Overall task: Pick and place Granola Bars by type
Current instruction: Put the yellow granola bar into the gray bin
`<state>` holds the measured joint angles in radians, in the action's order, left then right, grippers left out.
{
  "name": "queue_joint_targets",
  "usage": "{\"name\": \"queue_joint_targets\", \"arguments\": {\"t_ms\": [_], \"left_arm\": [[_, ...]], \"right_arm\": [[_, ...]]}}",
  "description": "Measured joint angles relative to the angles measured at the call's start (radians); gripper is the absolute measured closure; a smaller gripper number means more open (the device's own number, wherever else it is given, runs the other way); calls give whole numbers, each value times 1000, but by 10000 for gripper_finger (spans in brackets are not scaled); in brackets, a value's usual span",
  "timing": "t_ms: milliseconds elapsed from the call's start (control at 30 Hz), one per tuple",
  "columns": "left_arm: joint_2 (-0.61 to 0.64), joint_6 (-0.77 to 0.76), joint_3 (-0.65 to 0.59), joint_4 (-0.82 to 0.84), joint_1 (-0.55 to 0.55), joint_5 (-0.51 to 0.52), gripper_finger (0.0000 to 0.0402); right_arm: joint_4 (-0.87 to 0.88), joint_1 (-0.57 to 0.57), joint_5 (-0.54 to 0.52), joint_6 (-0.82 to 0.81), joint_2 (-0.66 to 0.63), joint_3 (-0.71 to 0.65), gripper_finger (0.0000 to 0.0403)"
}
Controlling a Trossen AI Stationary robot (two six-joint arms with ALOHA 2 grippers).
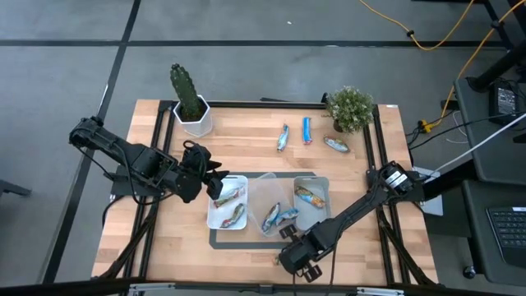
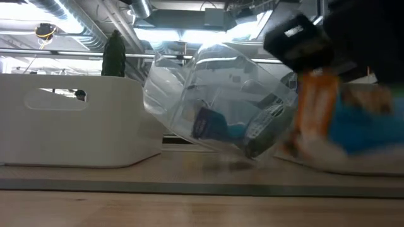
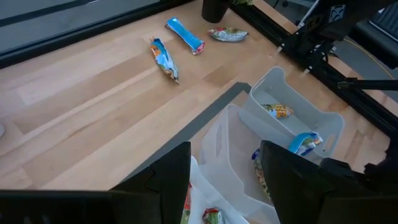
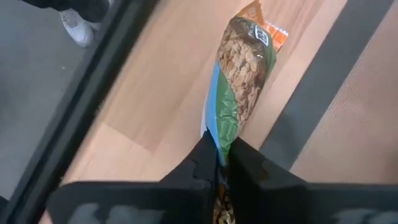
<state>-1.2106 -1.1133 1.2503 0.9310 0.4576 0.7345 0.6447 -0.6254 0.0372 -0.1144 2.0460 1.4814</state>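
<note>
Three granola bars lie on the far part of the table: two blue [image 1: 283,137] [image 1: 306,130] and one silvery [image 1: 336,145]. More bars lie in the three trays: left [image 1: 228,203], middle [image 1: 275,215] and right [image 1: 311,196]. My left gripper [image 1: 215,186] [image 3: 227,186] hovers open over the left tray's far-left corner. My right gripper [image 1: 300,261] [image 4: 222,149] is near the table's near edge, in front of the middle tray. It is shut on a green-and-orange granola bar [image 4: 239,87]. My right gripper pinches the green-and-orange bar between its two fingers near its middle [image 4: 222,140]. The bar runs on lengthwise beyond the fingertips, its orange far end [image 4: 264,25] over bare wood beside the grey mat. Whether that end touches the table, I cannot tell.
A potted cactus [image 1: 189,103] stands at the far left of the table and a leafy plant [image 1: 351,107] at the far right. The trays sit on a grey mat [image 1: 215,240]. Bare wood lies between the trays and the far bars. Black frame rails [image 1: 374,156] run along both table sides.
</note>
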Motion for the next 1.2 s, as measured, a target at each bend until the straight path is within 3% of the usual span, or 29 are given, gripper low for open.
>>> {"name": "queue_joint_targets", "arguments": {"t_ms": [233,367,567,767,933,1067,1200], "left_arm": [[0,0,0,0,0,0,217],[0,0,0,0,0,0,217],[0,0,0,0,0,-26,217],[0,28,0,1,0,-31,217],[0,70,0,14,-1,-21,217],[0,101,0,19,-4,-17,217],[0,131,0,17,-4,-17,217]], "right_arm": [[176,0,-107,59,0,131,387],[329,0,-204,76,0,261,372],[628,0,-349,54,0,532,387],[941,-2,-525,-110,-2,863,380],[778,-27,-602,-243,-187,795,369],[831,-37,-686,-399,-297,755,390],[914,-43,-773,-529,-391,734,384]]}}
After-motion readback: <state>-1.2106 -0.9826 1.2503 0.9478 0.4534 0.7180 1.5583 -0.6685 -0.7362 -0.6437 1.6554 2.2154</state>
